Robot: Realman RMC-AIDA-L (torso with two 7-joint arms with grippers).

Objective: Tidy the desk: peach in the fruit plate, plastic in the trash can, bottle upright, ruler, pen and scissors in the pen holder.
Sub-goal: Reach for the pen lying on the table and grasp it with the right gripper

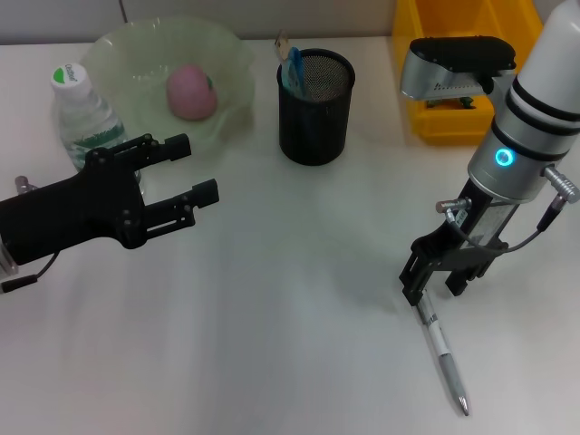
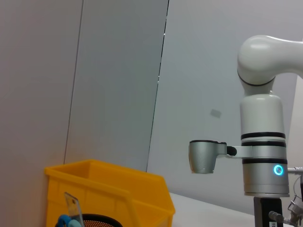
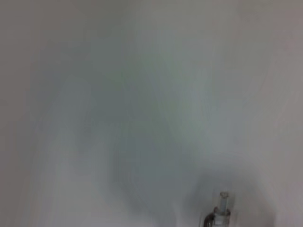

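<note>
White desk [image 1: 272,299] — right gripper [image 1: 437,274] down over pen [image 1: 442,348] end, grip unclear; left gripper [image 1: 186,186] open, empty.

White desk [image 1: 272,317], bearing a green fruit plate [image 1: 136,54] and upright bottle [image 1: 82,113] far left, black mesh pen holder [image 1: 314,109] centre back, yellow bin [image 1: 453,68] (far right), silver pen [image 1: 444,349] lying near front right.
</note>
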